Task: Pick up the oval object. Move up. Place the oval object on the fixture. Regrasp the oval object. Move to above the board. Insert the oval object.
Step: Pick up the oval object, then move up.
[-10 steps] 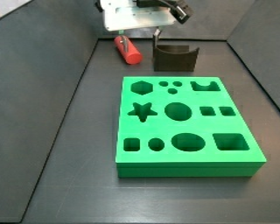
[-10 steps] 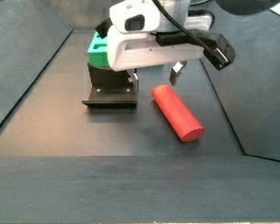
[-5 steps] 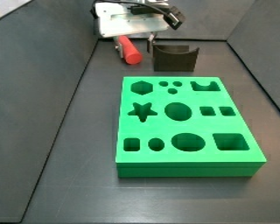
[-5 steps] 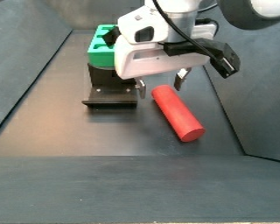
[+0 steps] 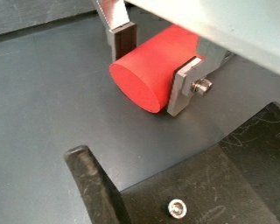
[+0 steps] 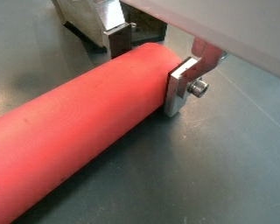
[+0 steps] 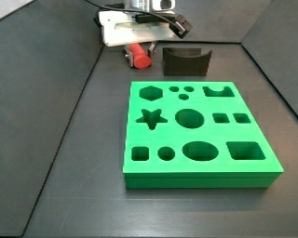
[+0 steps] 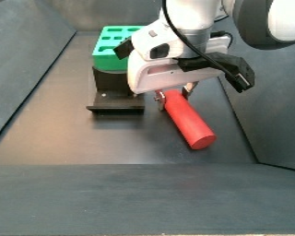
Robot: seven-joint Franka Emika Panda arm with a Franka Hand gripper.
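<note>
Pincer (image 5: 154, 63) — lowered since 1 s ago, both pads now straddling the oval object (image 6: 90, 131), seemingly touching it, on the floor; pick-up imminent.

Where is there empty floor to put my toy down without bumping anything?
The dark floor between the board and the sloping side wall is bare, as is the strip in front of the board. It is crowded at the back, where the hand straddles the oval object beside the fixture.

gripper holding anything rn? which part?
The gripper straddles the oval object near one end, fingers at its sides; it lies on the floor. Whether it's clamped cannot be told.
</note>
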